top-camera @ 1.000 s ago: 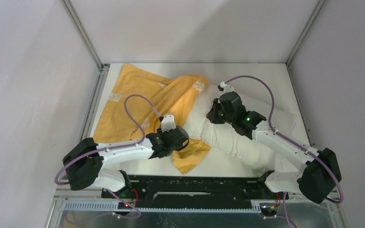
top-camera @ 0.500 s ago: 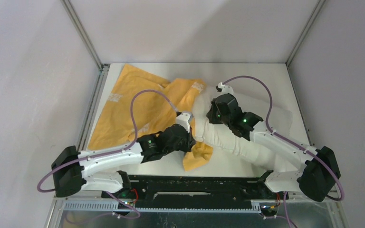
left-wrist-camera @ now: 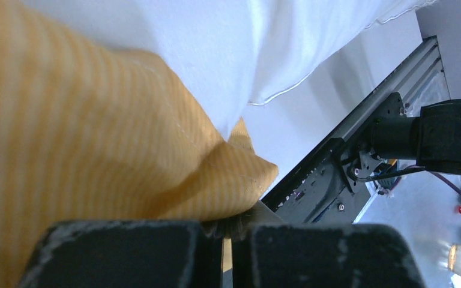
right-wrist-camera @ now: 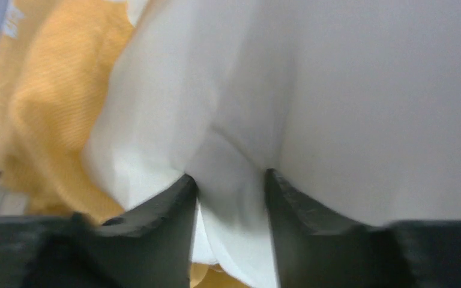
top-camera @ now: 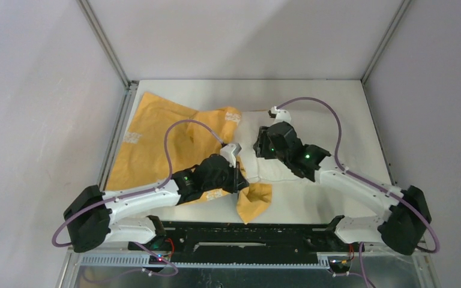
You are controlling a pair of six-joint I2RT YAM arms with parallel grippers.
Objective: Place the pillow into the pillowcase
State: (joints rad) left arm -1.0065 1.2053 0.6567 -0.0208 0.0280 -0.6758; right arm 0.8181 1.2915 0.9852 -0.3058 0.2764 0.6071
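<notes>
Pillowcase (top-camera: pixel 156 138) hem pinched in left gripper (left-wrist-camera: pixel 227 231), pillow (right-wrist-camera: pixel 348 108) fold being released by right gripper (right-wrist-camera: pixel 231 192); push pillow toward left edge of bench (top-camera: pixel 336 96), mouth taut.

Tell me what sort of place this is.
Probably a robotics lab cell, not a home: a table boxed in by grey panels on metal framing, with a left arm and a right arm bolted at its near edge.
</notes>
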